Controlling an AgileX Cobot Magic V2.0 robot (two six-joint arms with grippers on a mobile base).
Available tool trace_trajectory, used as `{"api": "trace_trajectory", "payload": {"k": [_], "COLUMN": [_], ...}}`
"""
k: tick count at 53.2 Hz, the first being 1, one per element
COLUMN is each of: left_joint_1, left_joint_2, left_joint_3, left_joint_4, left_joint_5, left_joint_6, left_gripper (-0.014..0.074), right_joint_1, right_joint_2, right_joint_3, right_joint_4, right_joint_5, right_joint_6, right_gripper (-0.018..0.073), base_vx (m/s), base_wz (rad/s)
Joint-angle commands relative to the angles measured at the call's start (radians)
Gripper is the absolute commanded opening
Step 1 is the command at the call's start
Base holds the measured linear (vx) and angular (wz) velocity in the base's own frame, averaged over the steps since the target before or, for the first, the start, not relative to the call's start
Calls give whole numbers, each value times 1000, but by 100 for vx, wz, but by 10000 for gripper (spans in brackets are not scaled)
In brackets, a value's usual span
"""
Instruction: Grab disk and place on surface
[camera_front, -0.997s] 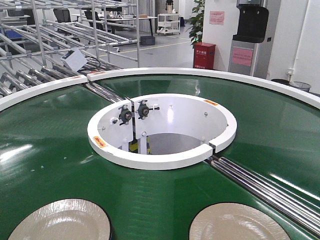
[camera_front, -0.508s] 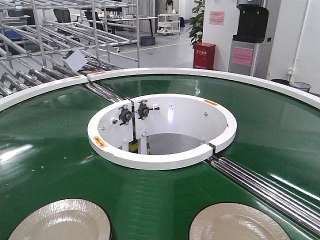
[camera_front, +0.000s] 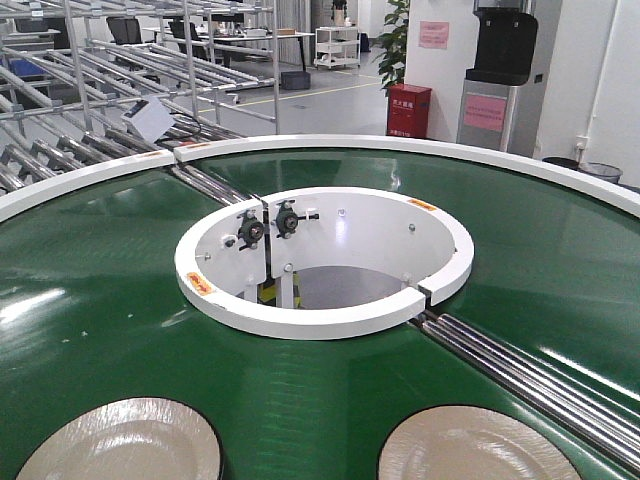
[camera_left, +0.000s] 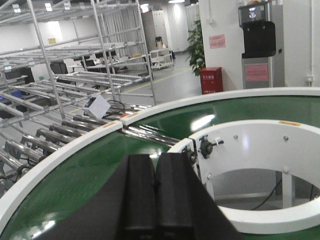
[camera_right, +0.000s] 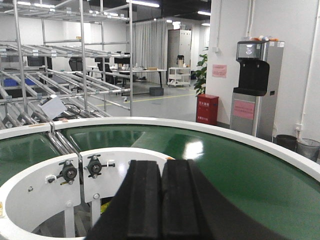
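Note:
Two pale silvery disks lie flat on the green conveyor belt (camera_front: 90, 300) at the bottom of the front view, one at the left (camera_front: 120, 445) and one at the right (camera_front: 470, 448), both cut off by the frame edge. Neither arm shows in that view. In the left wrist view my left gripper (camera_left: 156, 156) is shut, its black fingers pressed together with nothing between them, held above the belt. My right gripper (camera_right: 161, 162) is likewise shut and empty above the belt. No disk appears in either wrist view. The surface is in view.
A white ring (camera_front: 320, 325) with bearing mounts bounds the open hole in the belt's centre. Metal rollers (camera_front: 530, 375) cross the belt at the right. The belt's white outer rim (camera_front: 420, 145) curves behind; metal racks (camera_front: 100, 60) and a red box (camera_front: 408, 110) stand beyond.

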Motion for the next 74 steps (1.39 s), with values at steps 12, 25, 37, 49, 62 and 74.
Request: {"api": "trace_trajectory", "payload": {"k": [12, 25, 37, 49, 62, 74], "left_joint_1": [1, 1, 1, 1, 1, 20], "left_joint_2": [-1, -1, -2, 53, 313, 550], "left_joint_3": [-37, -37, -37, -45, -181, -322], "left_joint_4": [-4, -4, -60, -117, -302, -624], "left_joint_5": [-70, -70, -13, 226, 532, 821], "left_joint_6": [3, 3, -59, -60, 49, 267], "left_gripper": [283, 597, 601, 515, 451, 401], "right_joint_1": [-3, -3, -3, -4, -4, -23], "right_joint_2": [-8, -8, -8, 40, 262, 491], "right_joint_3": [-37, -37, -37, -100, -245, -314], "right_joint_4": [-6, -6, 33, 92, 299, 833], "right_joint_5": [-52, -66, -53, 253, 600, 779], "right_joint_6": [-2, -1, 6, 5, -37, -408], "right_gripper": [421, 708, 682, 561, 438, 378], "base_vx": [0, 0, 0, 0, 0, 0], "base_wz": [0, 0, 0, 0, 0, 0]}}
